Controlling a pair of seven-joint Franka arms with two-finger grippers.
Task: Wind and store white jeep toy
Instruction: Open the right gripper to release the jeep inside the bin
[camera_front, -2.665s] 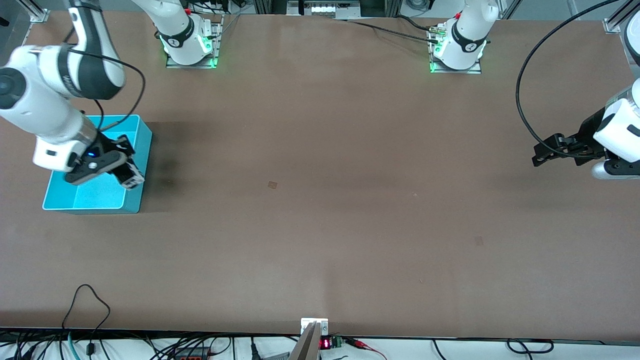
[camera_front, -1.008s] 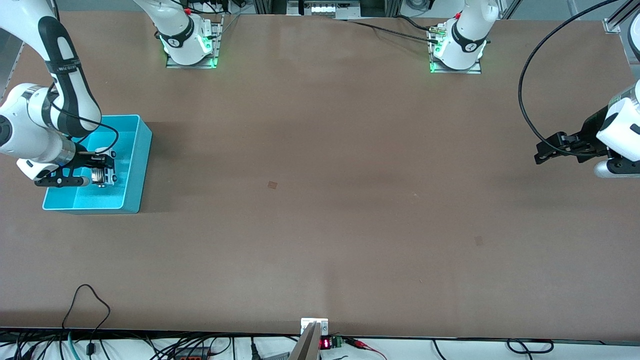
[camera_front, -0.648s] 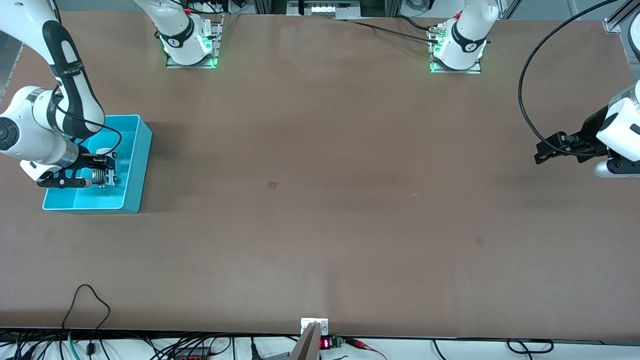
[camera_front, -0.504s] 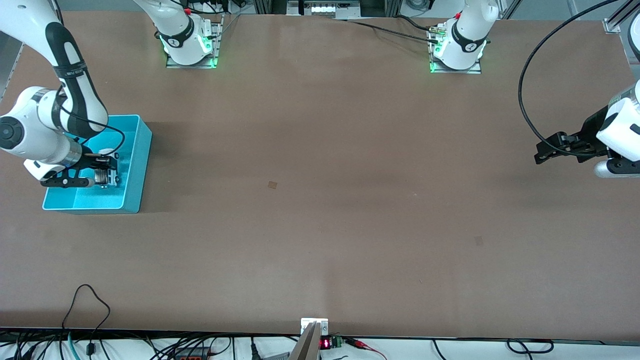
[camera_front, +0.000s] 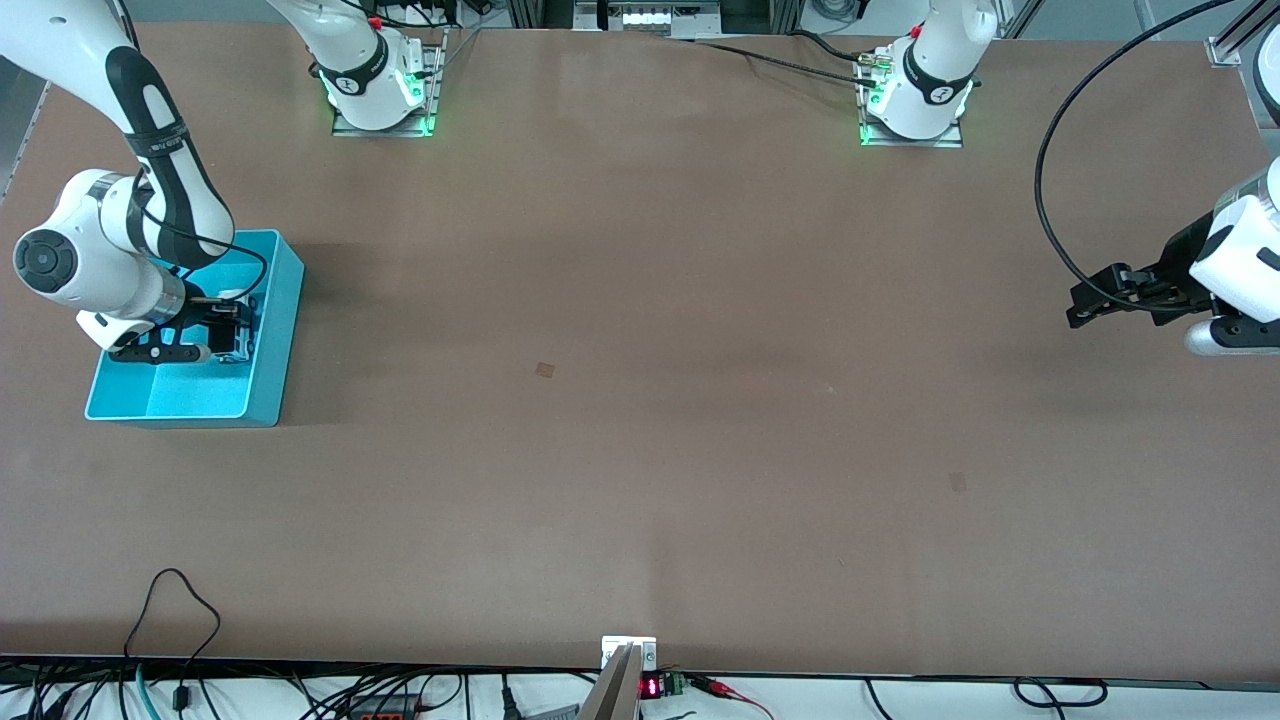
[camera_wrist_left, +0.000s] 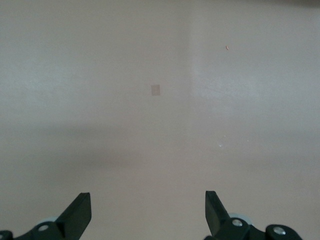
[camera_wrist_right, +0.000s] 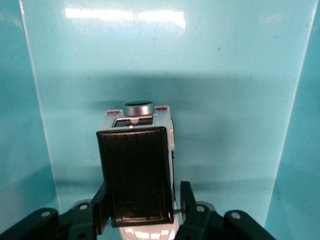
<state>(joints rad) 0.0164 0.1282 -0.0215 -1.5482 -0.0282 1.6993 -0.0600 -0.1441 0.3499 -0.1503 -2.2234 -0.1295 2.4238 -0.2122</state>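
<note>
The right gripper (camera_wrist_right: 142, 202) is reaching down inside the turquoise bin (camera_front: 268, 370) at the right arm's end of the table (camera_front: 640, 400), its fingers (camera_wrist_right: 101, 200) clamping the white jeep toy (camera_wrist_right: 137, 175) by its sides. The left gripper (camera_wrist_left: 145, 215) is waiting over bare tabletop, fingers spread wide, gripping nothing.

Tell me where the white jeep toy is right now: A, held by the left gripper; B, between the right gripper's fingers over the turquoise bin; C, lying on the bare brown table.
B: the right wrist view shows the white jeep toy between the right gripper fingers, over the turquoise bin floor.
</note>
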